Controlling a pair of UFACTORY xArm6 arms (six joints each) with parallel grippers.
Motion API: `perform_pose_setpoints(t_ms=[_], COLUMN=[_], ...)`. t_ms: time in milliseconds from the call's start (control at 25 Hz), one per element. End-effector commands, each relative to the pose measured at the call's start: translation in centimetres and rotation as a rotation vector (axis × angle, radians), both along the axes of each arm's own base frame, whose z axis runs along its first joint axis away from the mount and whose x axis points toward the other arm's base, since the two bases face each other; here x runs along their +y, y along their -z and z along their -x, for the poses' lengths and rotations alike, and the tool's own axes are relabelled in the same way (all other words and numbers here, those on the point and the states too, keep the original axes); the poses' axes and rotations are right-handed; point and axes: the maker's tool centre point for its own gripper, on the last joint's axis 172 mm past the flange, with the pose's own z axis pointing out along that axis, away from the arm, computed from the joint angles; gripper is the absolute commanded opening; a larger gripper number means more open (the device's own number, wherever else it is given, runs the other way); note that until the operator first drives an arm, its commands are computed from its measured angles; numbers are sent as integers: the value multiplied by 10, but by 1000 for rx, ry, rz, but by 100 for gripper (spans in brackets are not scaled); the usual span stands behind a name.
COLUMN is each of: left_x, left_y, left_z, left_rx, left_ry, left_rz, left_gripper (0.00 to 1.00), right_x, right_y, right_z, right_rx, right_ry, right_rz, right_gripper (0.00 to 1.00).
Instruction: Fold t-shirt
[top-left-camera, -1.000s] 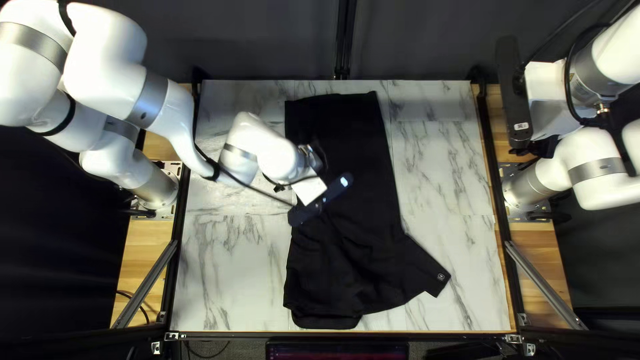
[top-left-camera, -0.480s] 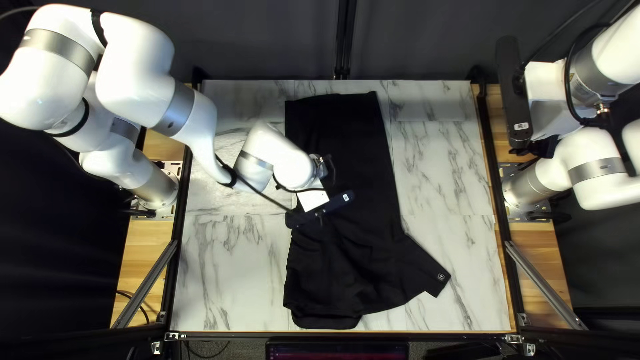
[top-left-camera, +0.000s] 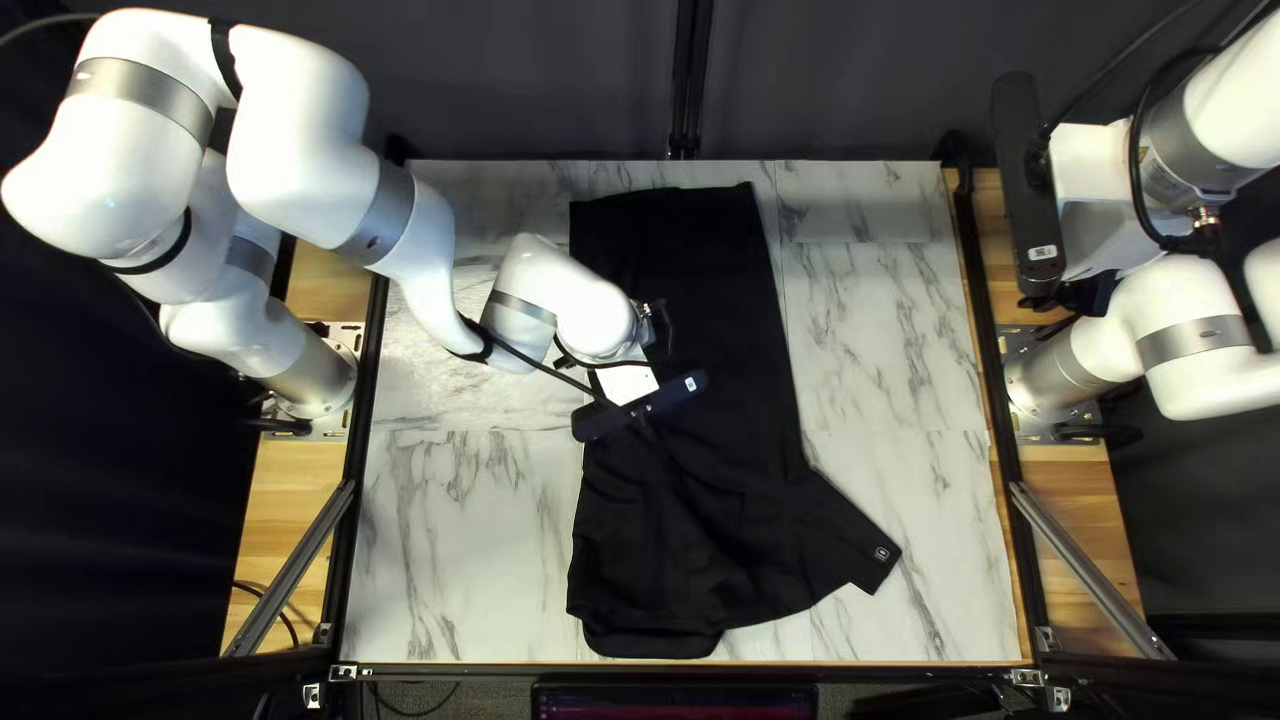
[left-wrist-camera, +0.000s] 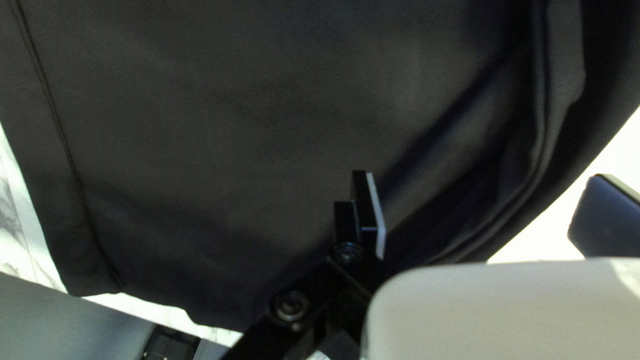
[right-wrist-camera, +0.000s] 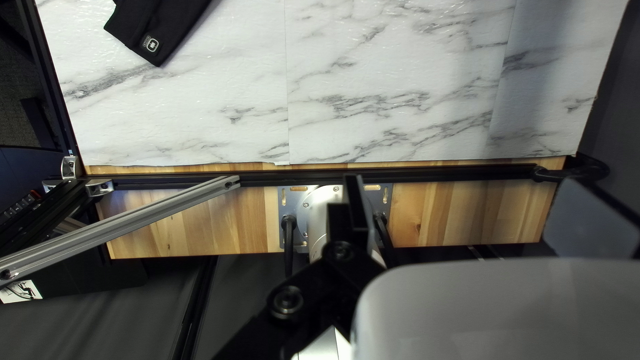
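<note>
T-shirt (top-left-camera: 720, 294): black, lying on the marbled table (top-left-camera: 467, 574), stretched from 12 o'clock down to 6 in the top left view.
Far end: a fairly straight edge at 12, with the smoother cloth below it.
Near end: rumpled and layered, creases running through it, a rounded double edge between 6 and 7.
Sleeve (top-left-camera: 847, 534): poking out toward 4 o'clock from the shirt's middle, a small pale emblem (top-left-camera: 882, 554) near its end.
Left gripper (top-left-camera: 630, 386): over the shirt, toward 10 o'clock from its middle. In the left wrist view the cloth spreads ahead of it, with stacked folds toward 2 o'clock and strips of tabletop past the cloth at 9 and 3.
Right gripper (top-left-camera: 1091, 291): out past the table's side, between 2 and 3 o'clock from the shirt. In the right wrist view the sleeve's tip lies well apart from it, toward 10 o'clock.
Grip: from where I stand I can't tell how far open either gripper is, or whether the left one has hold of anything; the right one holds nothing.
Arm bases: left one (top-left-camera: 314, 380) at the table's 9 o'clock, right one (top-left-camera: 1054, 380) at 3, both on wooden boards (top-left-camera: 300, 507).
</note>
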Motion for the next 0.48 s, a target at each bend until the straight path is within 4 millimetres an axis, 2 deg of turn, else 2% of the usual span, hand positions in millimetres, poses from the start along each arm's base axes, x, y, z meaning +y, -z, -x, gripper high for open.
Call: perform_pose_setpoints(t_ms=[40, 200, 480], left_x=[0, -2, -9], left_y=[0, 1, -19], left_z=[1, 3, 6], left_rx=[2, 3, -7], left_ry=[3, 4, 11], left_rz=[3, 7, -7], left_gripper=[0, 0, 0], right_x=[0, 0, 0], right_y=[0, 0, 0], right_z=[0, 0, 0], right_rx=[0, 0, 0], right_ry=[0, 0, 0], right_rz=[0, 0, 0], right_gripper=[100, 100, 100])
